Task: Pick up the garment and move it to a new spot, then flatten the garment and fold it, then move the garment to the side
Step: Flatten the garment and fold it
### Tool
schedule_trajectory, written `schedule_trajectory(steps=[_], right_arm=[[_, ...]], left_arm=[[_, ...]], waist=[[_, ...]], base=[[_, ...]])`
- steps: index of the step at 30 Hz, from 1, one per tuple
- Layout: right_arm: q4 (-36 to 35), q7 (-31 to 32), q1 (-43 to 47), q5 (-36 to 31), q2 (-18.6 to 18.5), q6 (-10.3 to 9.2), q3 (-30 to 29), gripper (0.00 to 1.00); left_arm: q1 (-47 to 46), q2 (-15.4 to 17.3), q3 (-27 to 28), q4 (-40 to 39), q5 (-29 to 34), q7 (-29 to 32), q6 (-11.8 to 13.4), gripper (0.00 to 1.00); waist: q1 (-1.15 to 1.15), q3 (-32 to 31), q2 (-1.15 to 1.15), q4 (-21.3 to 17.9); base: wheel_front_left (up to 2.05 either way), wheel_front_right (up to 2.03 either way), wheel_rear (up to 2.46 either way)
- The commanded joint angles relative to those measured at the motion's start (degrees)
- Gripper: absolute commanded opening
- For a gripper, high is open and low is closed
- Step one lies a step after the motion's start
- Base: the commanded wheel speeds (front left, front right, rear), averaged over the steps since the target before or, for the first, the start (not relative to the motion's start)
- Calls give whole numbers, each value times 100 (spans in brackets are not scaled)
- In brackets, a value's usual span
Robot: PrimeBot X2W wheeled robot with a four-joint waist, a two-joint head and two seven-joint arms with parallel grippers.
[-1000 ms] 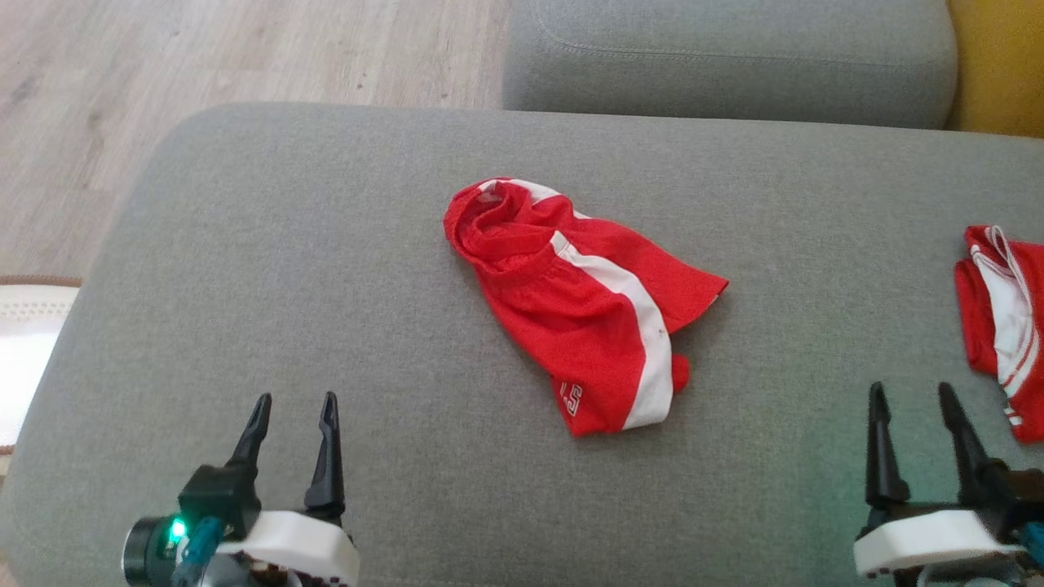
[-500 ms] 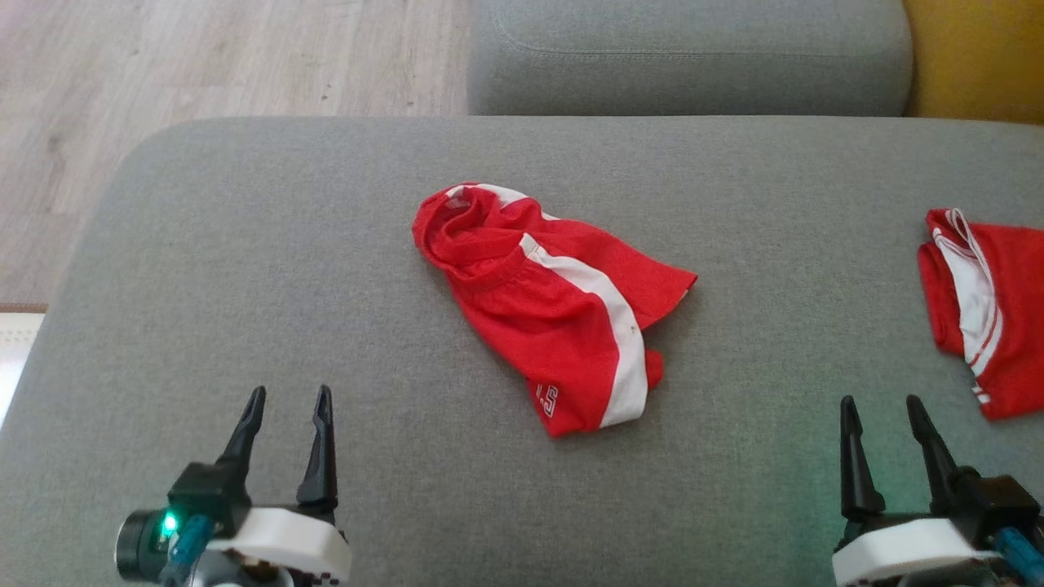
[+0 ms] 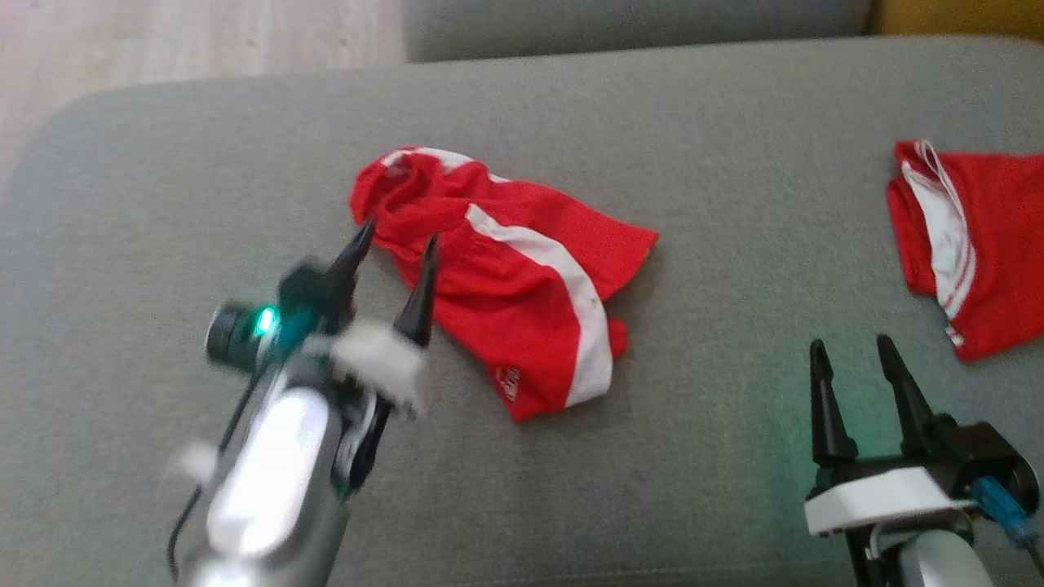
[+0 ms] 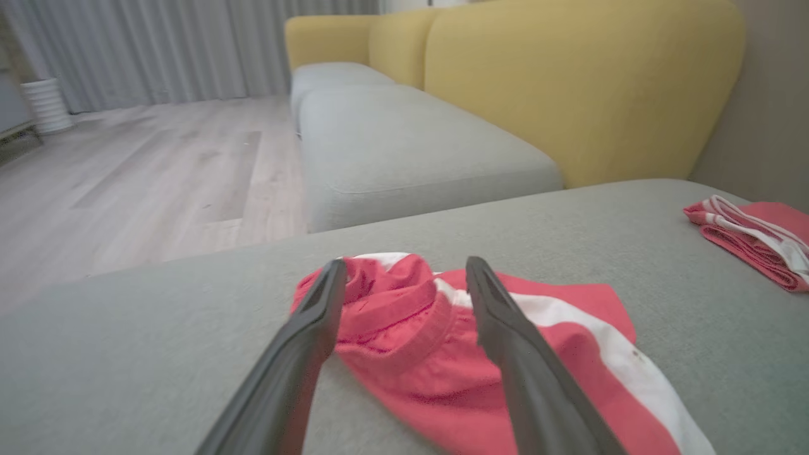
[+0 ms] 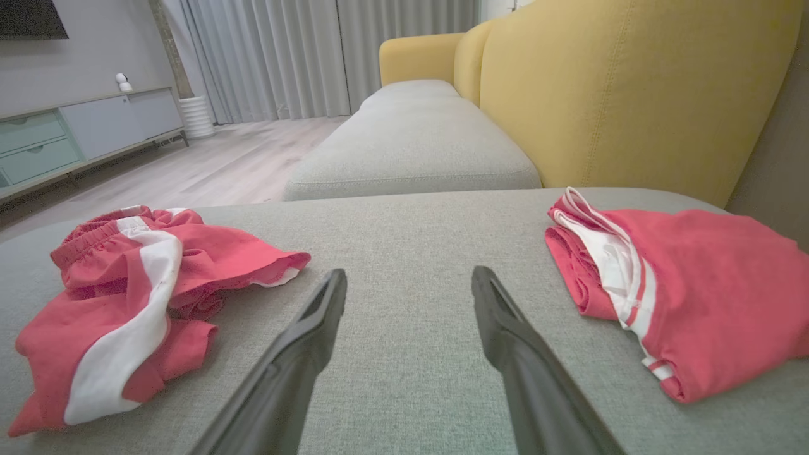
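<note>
A broad grey upholstered seat (image 5: 411,221) met a second grey cushion (image 5: 411,145), both backed by a mustard-yellow sofa back (image 5: 632,95). Pale wood flooring (image 5: 240,158) ran to grey floor-length curtains (image 5: 284,57). Against a grey wall (image 5: 95,57) stood a low sideboard (image 5: 114,123) with pale green drawers, a white ribbed vase (image 5: 198,117) beside it.

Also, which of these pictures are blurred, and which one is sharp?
Head view: the left gripper and its pale forearm are smeared, the right gripper fairly crisp. Left wrist view: slightly soft over the red shorts. Right wrist view: sharp, the sofa cushion weave shows.
</note>
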Motion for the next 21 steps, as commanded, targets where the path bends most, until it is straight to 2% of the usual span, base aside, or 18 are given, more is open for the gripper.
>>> schedule_trajectory(steps=[1,5,6,9,17,18,19,20,21], right_arm=[[-192,-62,-203,55,-42,41,194,100],[-179,-62,-262,54,-42,41,323,100],[-179,-62,-262,54,-42,41,323,100],[-166,-62,-313,28,-42,41,347,100],[-127,-62,-311,-11,-42,41,401,100],[-122,-62,-311,-15,-42,41,414,100],[-115,-62,-311,-19,-42,41,429,100],[-104,-62,-308,-20,-42,41,446,100],[-93,-62,-305,-20,-42,41,463,100]], left_arm=[[-542,-5,79,105,-31,287,-1,100],[-1315,-44,-93,908,-230,1034,1,100],[-1315,-44,-93,908,-230,1034,1,100],[-1792,-54,-207,1575,-380,1477,38,100],[-2246,-59,-385,2387,-701,1543,-34,100],[-2286,-59,-433,2436,-754,1546,-47,90],[-2321,-60,-487,2483,-811,1562,-78,60],[-2354,-60,-533,2523,-885,1573,-92,45],[-2387,-60,-580,2560,-953,1577,-94,40]], waist=[[0,261,0,-248],[0,440,0,-437],[0,440,0,-437],[0,529,0,-559],[0,504,0,-633],[0,501,0,-632],[0,495,0,-631],[0,481,0,-632],[0,469,0,-637]], base=[[0,0,0],[0,0,0],[0,0,0],[0,0,0],[0,0,0],[0,0,0],[0,0,0],[0,0,0],[0,0,0]])
